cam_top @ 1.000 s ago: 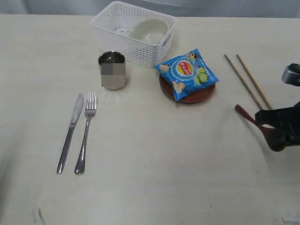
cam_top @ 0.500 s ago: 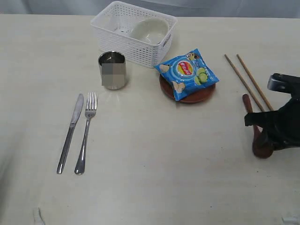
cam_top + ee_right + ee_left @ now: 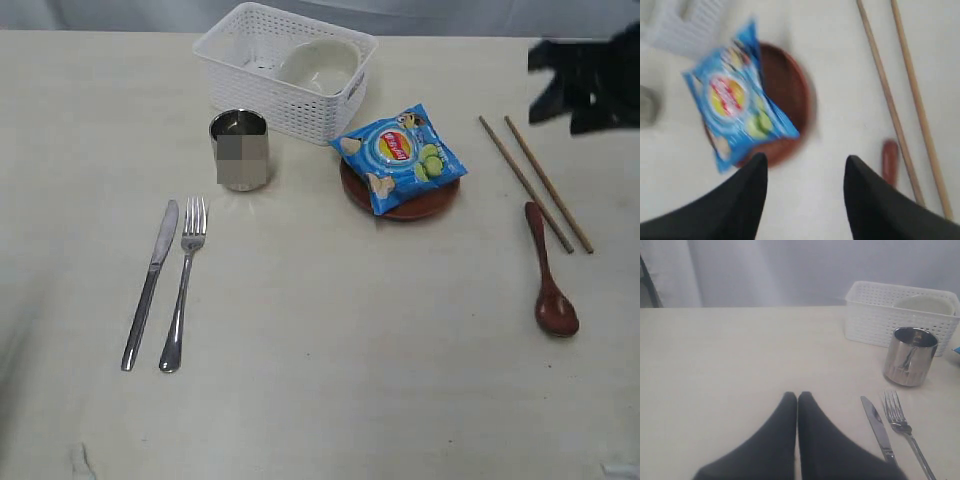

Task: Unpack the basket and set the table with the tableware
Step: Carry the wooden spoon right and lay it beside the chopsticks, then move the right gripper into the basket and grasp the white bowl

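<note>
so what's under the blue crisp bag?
Under the blue crisp bag lies the reddish-brown plate; only its edge shows past the bag. Its middle is covered, so anything else there cannot be seen.

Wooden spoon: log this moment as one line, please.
wooden spoon: lying on table beside chopsticks | right tool: open, empty | left tool: shut | bowl: in basket

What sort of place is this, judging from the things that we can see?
Probably a staged test room, not a home: a pale table against a plain grey curtain, with a knife and fork laid out neatly.
</note>
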You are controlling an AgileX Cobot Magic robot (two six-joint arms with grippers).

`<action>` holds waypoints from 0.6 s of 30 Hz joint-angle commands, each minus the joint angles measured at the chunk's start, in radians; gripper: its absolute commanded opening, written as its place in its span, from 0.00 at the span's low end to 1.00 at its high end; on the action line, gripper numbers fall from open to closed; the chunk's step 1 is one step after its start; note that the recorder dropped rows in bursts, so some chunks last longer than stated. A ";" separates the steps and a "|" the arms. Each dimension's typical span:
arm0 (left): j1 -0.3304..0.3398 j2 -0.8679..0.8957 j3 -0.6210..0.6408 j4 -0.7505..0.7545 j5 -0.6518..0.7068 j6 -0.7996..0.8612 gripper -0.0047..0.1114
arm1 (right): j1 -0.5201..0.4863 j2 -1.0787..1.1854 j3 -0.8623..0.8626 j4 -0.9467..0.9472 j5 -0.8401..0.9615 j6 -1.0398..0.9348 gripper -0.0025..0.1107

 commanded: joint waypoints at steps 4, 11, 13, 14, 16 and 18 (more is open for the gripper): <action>0.002 -0.003 0.004 0.000 -0.003 0.000 0.04 | 0.157 0.298 -0.515 0.080 0.130 -0.046 0.43; 0.002 -0.003 0.004 0.000 -0.003 0.000 0.04 | 0.280 0.657 -0.964 -0.073 0.238 0.067 0.43; 0.002 -0.003 0.004 0.000 -0.003 0.000 0.04 | 0.299 0.735 -1.087 -0.134 0.285 0.086 0.43; 0.002 -0.003 0.004 0.000 -0.003 0.000 0.04 | 0.305 0.776 -1.144 -0.153 0.316 0.096 0.43; 0.002 -0.003 0.004 0.000 -0.003 0.000 0.04 | 0.316 0.841 -1.234 -0.158 0.365 0.117 0.43; 0.002 -0.003 0.004 0.000 -0.003 0.000 0.04 | 0.318 0.893 -1.309 -0.144 0.392 0.137 0.43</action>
